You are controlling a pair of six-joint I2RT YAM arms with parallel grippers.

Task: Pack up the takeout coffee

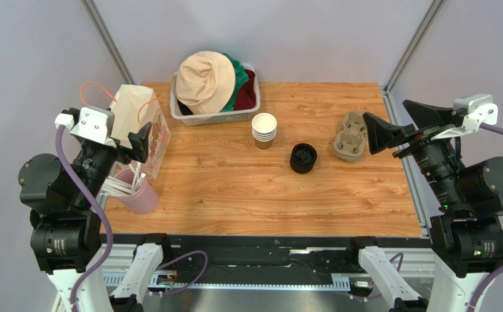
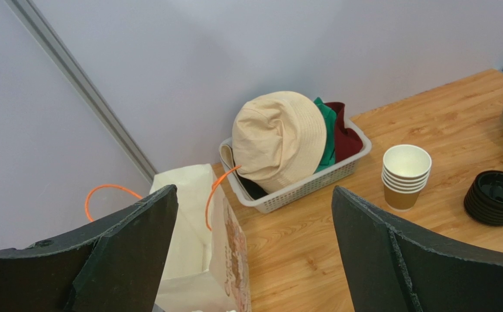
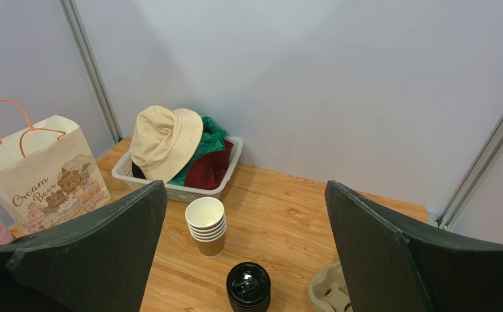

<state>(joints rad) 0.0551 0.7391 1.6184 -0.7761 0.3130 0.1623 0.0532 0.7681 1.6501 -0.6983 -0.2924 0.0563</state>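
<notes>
The takeout coffee shows only as parts. A stack of kraft-brown paper cups (image 1: 264, 130) (image 2: 405, 172) (image 3: 206, 224) with white rims stands at mid-table, without lids. A stack of black lids (image 1: 303, 158) (image 2: 498, 197) (image 3: 248, 286) sits apart, to its right and nearer. My left gripper (image 1: 137, 144) (image 2: 254, 192) hangs open and empty above the white paper bag (image 1: 140, 123) (image 2: 189, 221) (image 3: 39, 169) with orange handles. My right gripper (image 1: 385, 110) (image 3: 245, 188) is open and empty, raised at the table's right edge beside the cardboard cup carrier (image 1: 352, 136) (image 3: 329, 292).
A white basket (image 1: 215, 117) (image 2: 299, 188) (image 3: 189, 190) of hats sits at the back, left of centre. A pink cup of white straws (image 1: 140, 195) stands at the left edge in front of the bag. Metal frame posts rise at both back corners.
</notes>
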